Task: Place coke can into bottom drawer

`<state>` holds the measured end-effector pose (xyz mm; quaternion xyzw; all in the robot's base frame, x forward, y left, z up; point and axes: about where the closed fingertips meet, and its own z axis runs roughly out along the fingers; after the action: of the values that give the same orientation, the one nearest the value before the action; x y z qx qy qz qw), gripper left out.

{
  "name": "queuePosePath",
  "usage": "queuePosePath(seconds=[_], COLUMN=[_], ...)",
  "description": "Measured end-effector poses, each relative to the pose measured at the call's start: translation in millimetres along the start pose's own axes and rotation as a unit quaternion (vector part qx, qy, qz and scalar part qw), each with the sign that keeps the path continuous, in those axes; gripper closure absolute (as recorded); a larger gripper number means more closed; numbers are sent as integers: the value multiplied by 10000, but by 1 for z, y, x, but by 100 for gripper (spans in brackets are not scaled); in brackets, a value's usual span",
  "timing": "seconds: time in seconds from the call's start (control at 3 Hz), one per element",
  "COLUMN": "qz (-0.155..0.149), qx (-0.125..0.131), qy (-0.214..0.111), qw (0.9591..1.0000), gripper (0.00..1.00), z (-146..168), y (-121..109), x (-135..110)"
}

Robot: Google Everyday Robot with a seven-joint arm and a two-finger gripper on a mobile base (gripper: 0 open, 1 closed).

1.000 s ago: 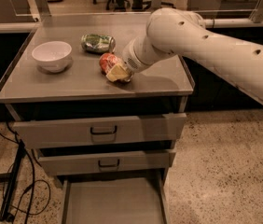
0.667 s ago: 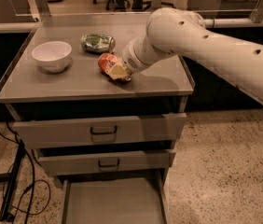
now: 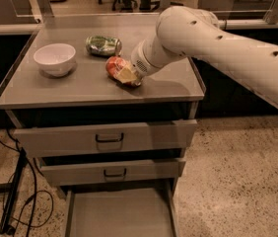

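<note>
The red coke can (image 3: 114,65) lies tilted on the grey cabinet top (image 3: 80,85), right of centre. My gripper (image 3: 128,76) reaches down from the right on the white arm (image 3: 218,43) and is shut on the coke can, with a pale finger (image 3: 126,75) across its front. The can still rests at the height of the cabinet top. The bottom drawer (image 3: 119,216) is pulled open below, and its flat grey floor holds nothing.
A white bowl (image 3: 55,58) stands at the left of the cabinet top. A green can (image 3: 103,45) lies on its side behind the coke can. The two upper drawers (image 3: 107,137) are slightly ajar. Black cables (image 3: 16,201) lie on the floor at left.
The gripper and the coke can have barely shifted on the cabinet top. The arm has stayed in place.
</note>
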<state>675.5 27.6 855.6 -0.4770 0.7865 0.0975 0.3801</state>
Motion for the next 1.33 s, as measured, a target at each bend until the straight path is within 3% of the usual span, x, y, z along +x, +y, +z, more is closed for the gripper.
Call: queuePosePath(seconds=[0.33,0.67,1.0,1.33], qz=[2,-33,-81,-58], qx=[140,342,371,142], qy=[-116,-497,-756,-1035], qw=[9998,9982,9964,9945], gripper=[100,100,100,100], z=[-32,-96,-135,-155], y=[-6,-6,5,36], x=[3,10,20,42])
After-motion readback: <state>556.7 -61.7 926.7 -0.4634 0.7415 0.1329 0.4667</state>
